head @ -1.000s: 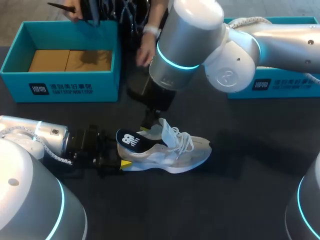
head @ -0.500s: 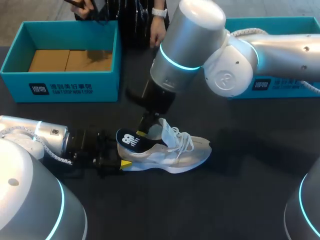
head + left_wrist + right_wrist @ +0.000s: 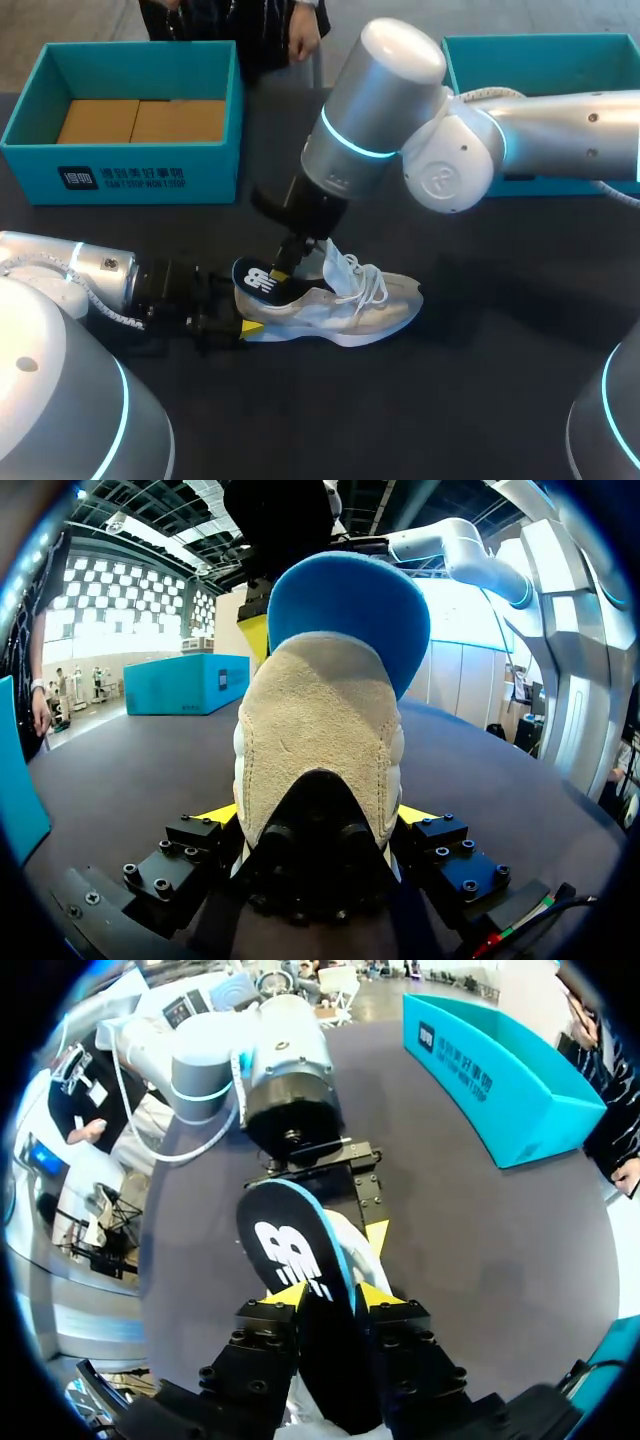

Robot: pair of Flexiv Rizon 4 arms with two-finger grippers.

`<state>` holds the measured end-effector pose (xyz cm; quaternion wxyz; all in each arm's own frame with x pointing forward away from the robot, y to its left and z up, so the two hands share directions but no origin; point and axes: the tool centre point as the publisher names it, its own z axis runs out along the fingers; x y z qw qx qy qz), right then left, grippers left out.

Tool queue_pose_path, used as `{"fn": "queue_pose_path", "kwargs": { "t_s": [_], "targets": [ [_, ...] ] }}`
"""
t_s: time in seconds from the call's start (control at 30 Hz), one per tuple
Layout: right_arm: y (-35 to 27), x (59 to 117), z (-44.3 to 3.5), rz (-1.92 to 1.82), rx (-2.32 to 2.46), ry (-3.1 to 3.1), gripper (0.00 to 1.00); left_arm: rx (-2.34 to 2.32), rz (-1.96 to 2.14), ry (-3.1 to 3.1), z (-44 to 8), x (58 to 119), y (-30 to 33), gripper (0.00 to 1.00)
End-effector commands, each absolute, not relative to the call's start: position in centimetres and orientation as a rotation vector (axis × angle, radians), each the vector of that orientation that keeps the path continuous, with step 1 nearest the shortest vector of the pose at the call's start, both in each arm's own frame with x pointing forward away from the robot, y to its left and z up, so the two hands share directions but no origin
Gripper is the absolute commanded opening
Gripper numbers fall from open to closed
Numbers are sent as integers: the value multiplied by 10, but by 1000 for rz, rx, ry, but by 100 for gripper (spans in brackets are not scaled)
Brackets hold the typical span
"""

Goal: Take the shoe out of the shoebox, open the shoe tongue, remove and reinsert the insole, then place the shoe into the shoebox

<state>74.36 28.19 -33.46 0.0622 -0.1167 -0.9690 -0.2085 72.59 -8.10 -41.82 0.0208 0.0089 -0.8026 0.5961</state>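
Dipped lower since a second ago; closing right gripper (image 3: 330, 1295) on insole, clamping shoe (image 3: 315, 730) in left gripper (image 3: 318, 815); mid-removal, seemingly. Next, pull clear.

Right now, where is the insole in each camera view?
Head view: insole sticks up from the shoe at its heel end, centre-left.
Left wrist view: blue underside above the heel, ahead of the left tool.
Right wrist view: insole at the right tool.
Shared landmark: the shoe's heel.

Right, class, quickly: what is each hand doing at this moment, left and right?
Left hand: closed on the shoe, at its heel.
Right hand: closing on the insole.
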Motion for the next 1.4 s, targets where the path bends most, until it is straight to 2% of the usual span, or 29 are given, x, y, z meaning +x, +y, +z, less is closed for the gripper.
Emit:
{"fn": "queue_pose_path", "kwargs": {
  "t_s": [0.03, 0.13, 0.2, 0.33, 0.43, 0.5, 0.9, 1.4],
  "targets": [
    [284, 748, -339, -619, -351, -2932, 22, 30, 1850, -2492, -420, 724, -82, 0],
    [283, 747, -342, -611, -354, -2933, 17, 30, 1850, -2492, -420, 724, -82, 0],
    [282, 746, -342, -603, -356, -2930, 10, 30, 1850, -2492, -420, 724, -82, 0],
    [277, 745, -341, -596, -369, -2932, 14, 30, 1850, -2492, -420, 724, -82, 0],
    [273, 744, -341, -585, -379, -2934, 14, 30, 1850, -2492, -420, 724, -82, 0],
    [270, 745, -340, -580, -382, -2935, 0, 30, 1850, -2492, -420, 724, -82, 0],
    [254, 749, -321, -533, -381, -2948, 0, 30, 1850, -2492, -420, 724, -82, 0],
    [233, 755, -247, -584, -345, -2925, 0, 30, 1850, -2492, -420, 724, -82, 0]
  ]
}}
